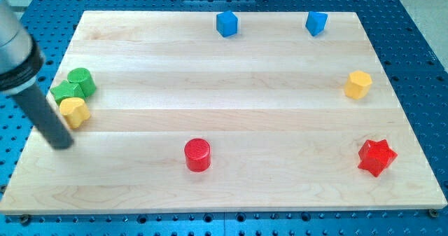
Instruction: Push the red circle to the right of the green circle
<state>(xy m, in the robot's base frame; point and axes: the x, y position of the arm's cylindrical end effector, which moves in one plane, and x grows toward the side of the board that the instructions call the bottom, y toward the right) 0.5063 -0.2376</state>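
Take the green circle [82,80] as your landmark: it sits near the left edge of the desk [231,68], with a second green block [65,92] touching it on its lower-left side and a yellow block [73,112] just below that one. The red circle [197,155] lies well apart from the green circle, down and to the view's right of it, near the desk's bottom edge.

There is no hand on this arm, so nothing opens, closes or holds; you only have the rod. Your tip [61,143] rests below the green circle, just under the yellow block and far to the left of the red circle.

To do this step well, you should probably bring the tip around to the red circle's lower-right side, passing beneath it without touching it. From there, push up and leftward along a line aimed at the bare wood just right of the green circle. Keep the contact centred on the red circle, since a round block is likely to roll off an off-centre push. Ease off early; overshooting could knock the green circle into its neighbours.
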